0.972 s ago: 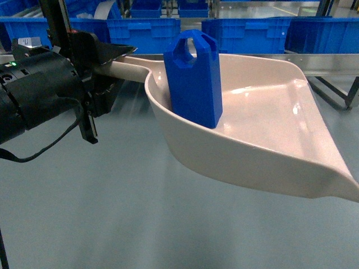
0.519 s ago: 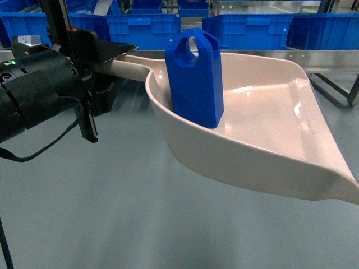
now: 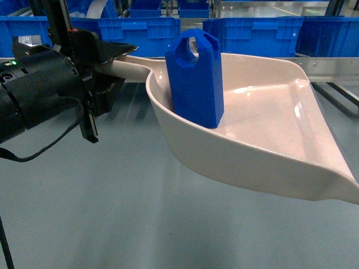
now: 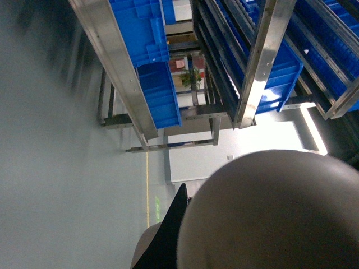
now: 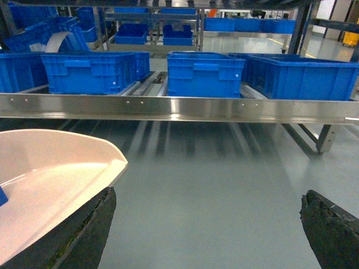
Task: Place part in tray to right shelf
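The beige tray (image 3: pixel 269 129) hangs in the air across the middle of the head view. My left gripper (image 3: pixel 110 60) is shut on its long handle (image 3: pixel 130 69). The small blue part (image 3: pixel 195 78) stands upright inside the tray against its rear wall. In the left wrist view the tray's underside (image 4: pixel 269 213) fills the lower right beside one black finger (image 4: pixel 170 232). My right gripper (image 5: pixel 210 224) is open and holds nothing, just right of the tray's front lip (image 5: pixel 56 174). The right shelf's steel front rail (image 5: pixel 168 107) runs across ahead of it.
Large blue crates (image 5: pixel 202 73) sit on the shelf behind the rail, and more line the back of the head view (image 3: pixel 143 31). Grey floor (image 3: pixel 112 213) lies below the tray. A steel shelf leg (image 5: pixel 314 137) stands at the right. Steel racks with blue crates (image 4: pixel 160 89) show in the left wrist view.
The shelf rail and crates behind have shifted slightly in the head view. The tray, the part and my left gripper keep the same places in it.
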You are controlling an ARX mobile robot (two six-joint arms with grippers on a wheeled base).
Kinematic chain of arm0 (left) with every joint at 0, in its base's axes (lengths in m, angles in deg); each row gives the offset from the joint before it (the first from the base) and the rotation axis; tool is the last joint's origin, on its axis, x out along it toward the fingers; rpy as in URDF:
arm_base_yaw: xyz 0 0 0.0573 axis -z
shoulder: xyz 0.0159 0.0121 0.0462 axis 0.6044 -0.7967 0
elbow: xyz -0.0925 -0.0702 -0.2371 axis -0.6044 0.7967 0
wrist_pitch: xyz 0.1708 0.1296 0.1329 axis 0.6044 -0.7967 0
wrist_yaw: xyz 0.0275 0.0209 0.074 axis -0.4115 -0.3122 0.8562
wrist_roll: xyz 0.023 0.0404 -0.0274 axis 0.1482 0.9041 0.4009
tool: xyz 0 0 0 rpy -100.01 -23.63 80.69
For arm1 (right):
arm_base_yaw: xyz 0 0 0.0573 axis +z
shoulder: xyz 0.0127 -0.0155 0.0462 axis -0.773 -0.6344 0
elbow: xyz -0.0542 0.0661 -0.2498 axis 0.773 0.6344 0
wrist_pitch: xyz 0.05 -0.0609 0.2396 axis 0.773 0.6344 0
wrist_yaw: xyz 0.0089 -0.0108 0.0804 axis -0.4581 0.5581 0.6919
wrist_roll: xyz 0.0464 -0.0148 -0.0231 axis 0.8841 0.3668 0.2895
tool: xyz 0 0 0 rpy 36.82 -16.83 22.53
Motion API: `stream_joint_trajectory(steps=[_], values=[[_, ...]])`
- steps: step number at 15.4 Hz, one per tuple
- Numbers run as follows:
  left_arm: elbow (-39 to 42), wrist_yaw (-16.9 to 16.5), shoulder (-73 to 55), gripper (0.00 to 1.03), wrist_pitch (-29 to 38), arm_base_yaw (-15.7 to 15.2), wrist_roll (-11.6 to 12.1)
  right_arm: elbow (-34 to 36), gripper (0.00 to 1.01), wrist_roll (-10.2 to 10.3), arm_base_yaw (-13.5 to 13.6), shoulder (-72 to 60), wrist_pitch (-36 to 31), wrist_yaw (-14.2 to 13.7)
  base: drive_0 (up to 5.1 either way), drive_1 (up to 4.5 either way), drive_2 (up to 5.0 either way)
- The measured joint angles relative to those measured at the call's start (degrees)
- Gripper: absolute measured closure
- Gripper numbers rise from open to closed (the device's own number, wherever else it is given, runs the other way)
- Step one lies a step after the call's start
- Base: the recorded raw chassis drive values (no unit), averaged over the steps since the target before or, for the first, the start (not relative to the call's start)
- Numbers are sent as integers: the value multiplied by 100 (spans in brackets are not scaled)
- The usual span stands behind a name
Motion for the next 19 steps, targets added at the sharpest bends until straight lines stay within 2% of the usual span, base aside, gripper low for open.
stream_joint_trajectory(steps=[5,19], values=[[0,2,0,89,9,-4,7,-2,3,0,2,-4,-9,2,0,0,0],[0,7,0,89,4,-4,7,-2,3,0,2,-20,2,4,75,441,-352]])
